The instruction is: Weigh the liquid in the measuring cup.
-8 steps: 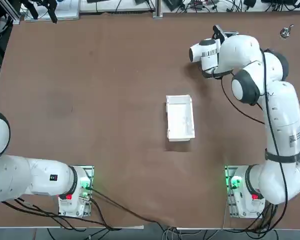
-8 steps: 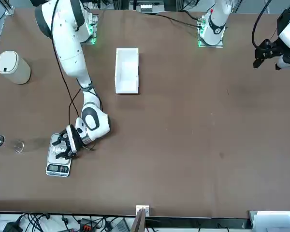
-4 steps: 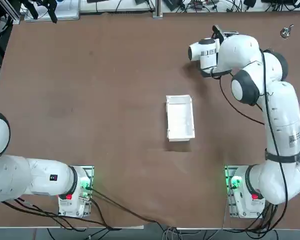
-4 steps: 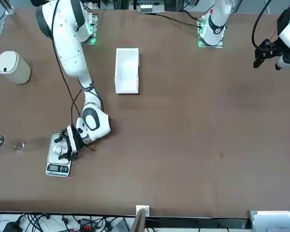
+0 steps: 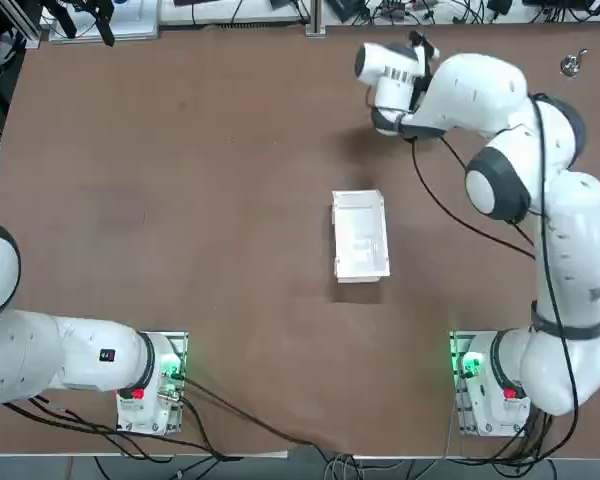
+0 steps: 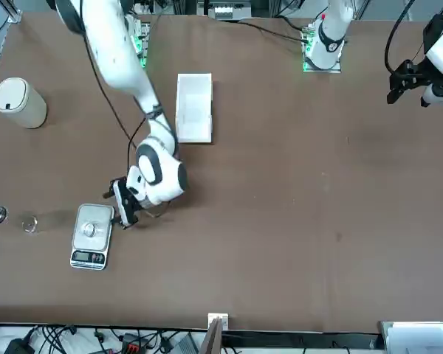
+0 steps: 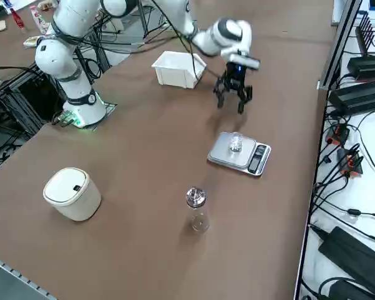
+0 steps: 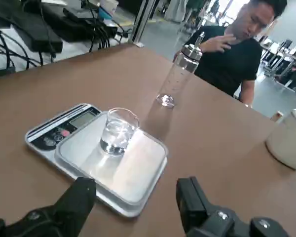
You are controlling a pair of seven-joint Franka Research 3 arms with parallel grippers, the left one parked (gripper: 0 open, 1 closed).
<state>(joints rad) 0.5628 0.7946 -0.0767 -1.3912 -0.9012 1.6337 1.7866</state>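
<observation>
The measuring cup (image 8: 117,131) stands upright near the middle of the grey scale (image 8: 101,154) plate, clear liquid in its lower part, its rim free. My pincer (image 8: 135,205) hangs above the tabletop (image 6: 295,192) beside the scale, apart from it, fingers spread wide and holding nothing. In the right side view the pincer (image 7: 233,94) sits between the scale (image 7: 239,152) and the white tray (image 7: 178,68), and the cup (image 7: 235,144) shows as a small glint on the plate. In the front view the scale (image 6: 90,235) lies just beside the pincer (image 6: 123,207).

Progress, as I judge it: the placing step looks finished, since the cup rests on the plate with no finger touching it. What is left is only for the reading to settle; the digits on the display cannot be read here.

Surroundings: a clear bottle with a metal cap (image 8: 179,74) stands beyond the scale, near it but not touching; the same bottle (image 7: 197,209) shows in the right side view. A larger opaque white cup (image 7: 72,193) stands well apart. A person (image 8: 234,49) is beyond the tabletop's edge. Nothing lies between my pincer and the scale.
</observation>
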